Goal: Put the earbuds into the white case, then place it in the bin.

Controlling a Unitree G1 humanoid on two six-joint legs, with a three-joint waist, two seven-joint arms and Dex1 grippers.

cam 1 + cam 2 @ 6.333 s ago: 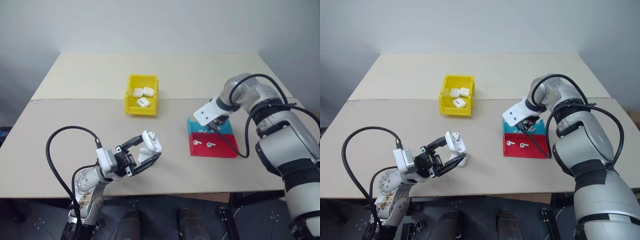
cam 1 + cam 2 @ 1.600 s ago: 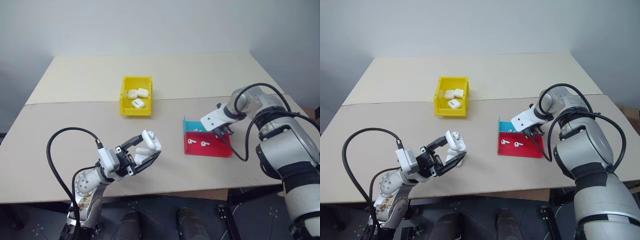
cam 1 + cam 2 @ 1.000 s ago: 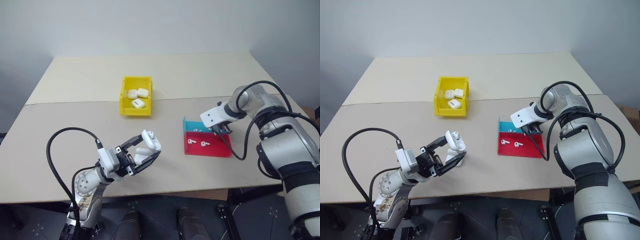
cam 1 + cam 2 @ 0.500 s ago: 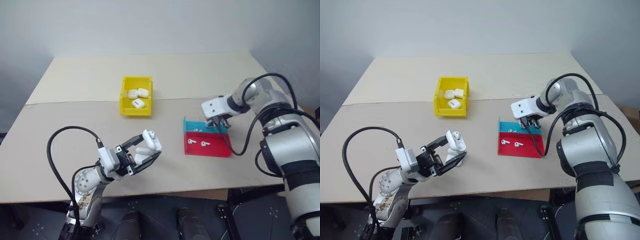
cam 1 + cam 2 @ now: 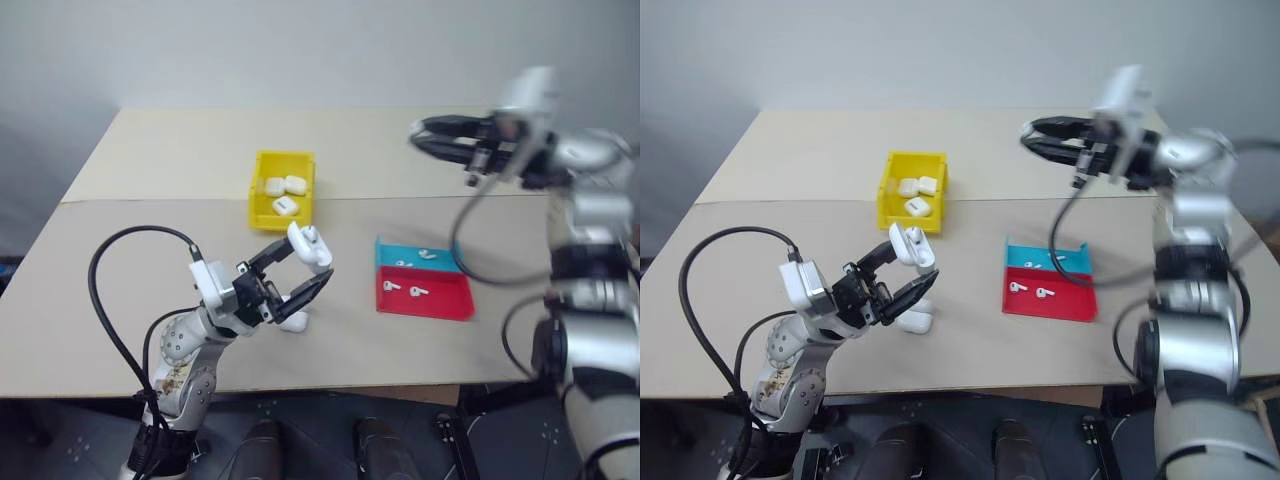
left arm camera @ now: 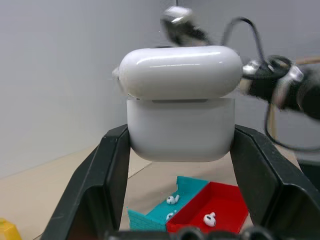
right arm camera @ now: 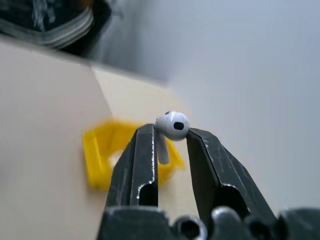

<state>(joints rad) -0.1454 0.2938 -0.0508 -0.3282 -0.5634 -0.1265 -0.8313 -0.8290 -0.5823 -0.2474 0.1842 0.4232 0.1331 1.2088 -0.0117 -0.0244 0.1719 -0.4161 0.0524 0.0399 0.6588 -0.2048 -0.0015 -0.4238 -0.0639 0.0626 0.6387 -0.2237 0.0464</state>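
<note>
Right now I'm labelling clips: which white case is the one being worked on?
Nearer than the yellow plastic bin, the left gripper holds a glossy white rounded case above the table. Unlike the closed cases in the bin, its lid is open.

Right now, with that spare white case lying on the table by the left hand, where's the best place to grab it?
Judging by its pose, come from above and pinch the case on the table across its two long flat sides. It lies flat and its ends are rounded, so they would likely slip.
</note>
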